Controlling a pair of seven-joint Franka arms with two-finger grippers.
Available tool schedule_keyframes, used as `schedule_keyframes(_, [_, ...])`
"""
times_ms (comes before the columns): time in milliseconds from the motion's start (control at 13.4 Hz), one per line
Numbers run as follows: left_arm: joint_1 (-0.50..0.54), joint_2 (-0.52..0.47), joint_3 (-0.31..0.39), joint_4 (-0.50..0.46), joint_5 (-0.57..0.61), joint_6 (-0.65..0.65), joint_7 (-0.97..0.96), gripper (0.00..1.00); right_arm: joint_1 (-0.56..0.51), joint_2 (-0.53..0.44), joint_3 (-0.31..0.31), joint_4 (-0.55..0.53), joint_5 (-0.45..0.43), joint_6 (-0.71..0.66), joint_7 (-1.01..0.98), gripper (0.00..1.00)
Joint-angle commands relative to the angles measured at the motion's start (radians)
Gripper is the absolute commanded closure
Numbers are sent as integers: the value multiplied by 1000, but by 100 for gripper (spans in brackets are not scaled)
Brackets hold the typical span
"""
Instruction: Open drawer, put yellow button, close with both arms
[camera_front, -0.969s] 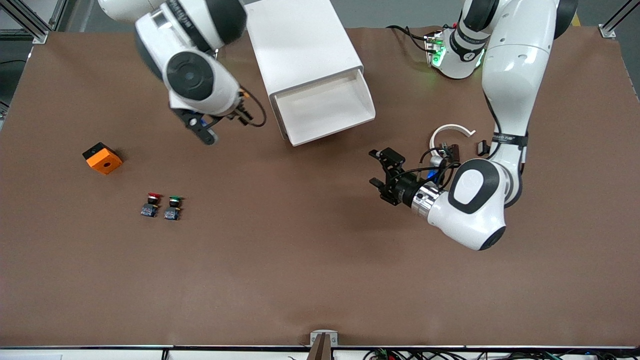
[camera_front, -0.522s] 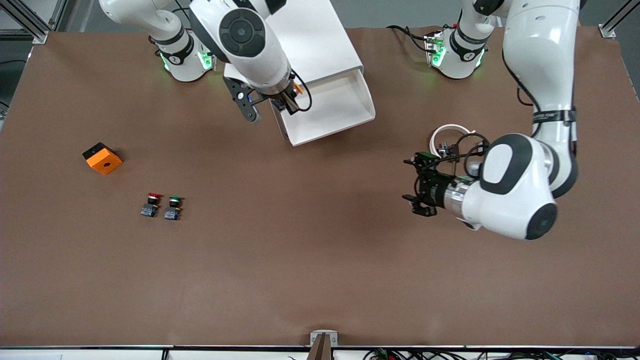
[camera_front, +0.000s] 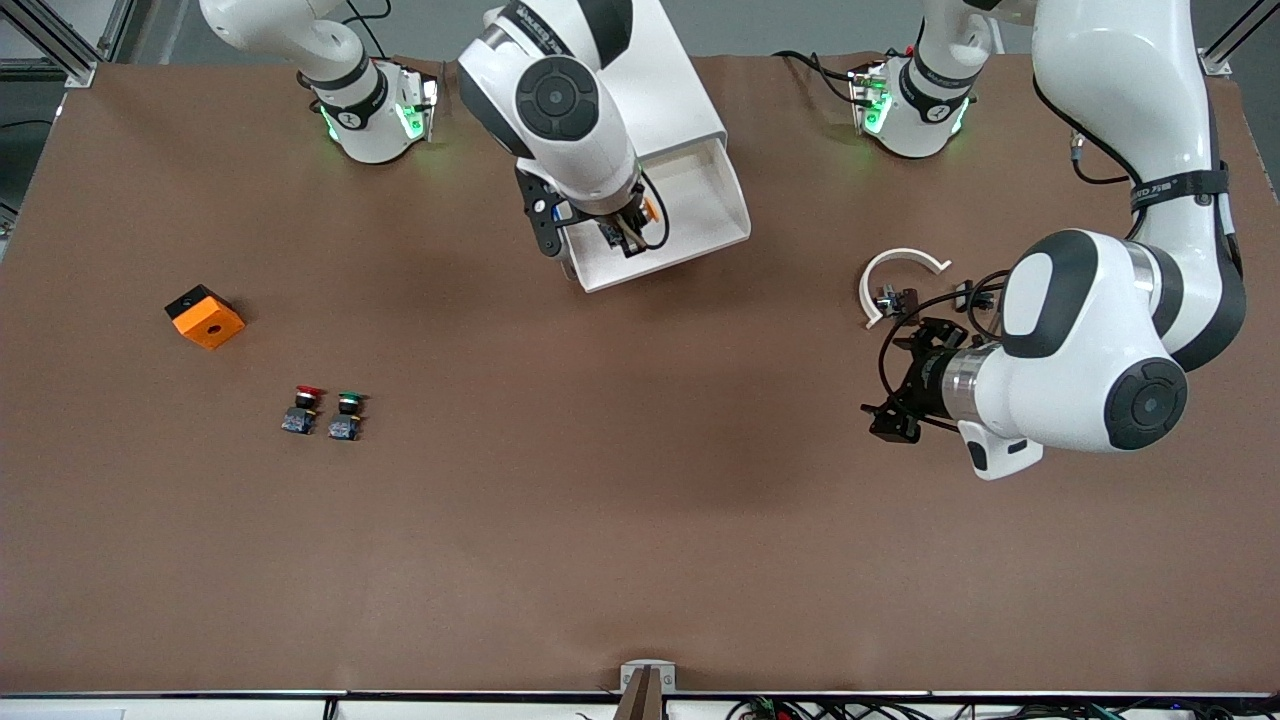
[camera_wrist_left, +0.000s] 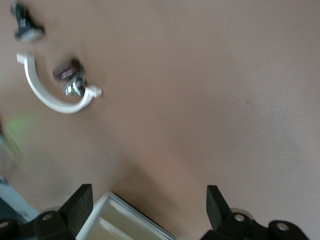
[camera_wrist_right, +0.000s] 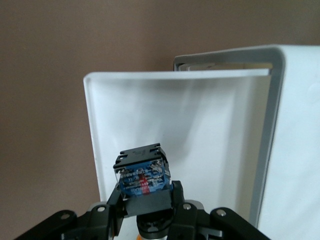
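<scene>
You have the drawer (camera_front: 690, 215) pulled out of the white cabinet (camera_front: 610, 90), its shallow tray open toward the front camera, with rim walls on three sides and bare white floor inside. The right gripper (camera_front: 622, 232) hangs over the tray's corner toward the right arm's end, clamped on the yellow button (camera_front: 648, 210); in the right wrist view you see the button's black and blue body (camera_wrist_right: 142, 172) pinched between the fingers (camera_wrist_right: 112, 207), just inside the tray wall (camera_wrist_right: 92, 145). The right arm reaches from its base across the cabinet top, wrist turned downward.

A wide stretch of bare brown table (camera_front: 600, 500) lies nearer the front camera than the drawer front. Toward the right arm's end you find an orange block (camera_front: 205, 316), and nearer the camera the red-capped button (camera_front: 300, 409) and green-capped button (camera_front: 346, 415) stand side by side, apart from each other.

The left gripper (camera_front: 905, 385) hovers over bare table toward the left arm's end, well apart from the drawer, its jaws spread wide and holding nothing; the left wrist view shows both fingertips (camera_wrist_left: 80, 202) with table and a corner of the white drawer between them. The left arm bends at the elbow, forearm level. A white curved clip (camera_front: 895, 270) with small dark parts lies beside that gripper.
</scene>
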Motion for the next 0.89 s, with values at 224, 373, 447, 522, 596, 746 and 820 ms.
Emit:
schedule_keyframes(224, [-11, -67, -17, -66, 90, 64, 361, 0, 41, 39, -15, 34, 20, -6, 34, 83])
schedule_keyframes(373, [-31, -68, -22, -71, 114, 71, 390, 0, 42, 56, -15, 33, 23, 11, 42, 82])
schedule_keyframes(447, [-32, -70, -28, -77, 127, 74, 416, 0, 51, 65, -15, 33, 20, 19, 42, 81])
schedule_keyframes(522, [-31, -79, -43, -88, 139, 86, 453, 0, 54, 70, -15, 33, 20, 20, 42, 81])
schedule_keyframes(596, [-31, -100, -54, -123, 151, 112, 493, 0, 54, 76, -15, 34, 23, 25, 42, 80])
schedule_keyframes(746, [-33, -171, -55, -232, 153, 191, 545, 0, 54, 78, -15, 34, 23, 25, 42, 76])
schedule_keyframes(820, [-42, -203, -57, -291, 153, 231, 559, 0, 54, 78, -15, 33, 23, 23, 41, 60])
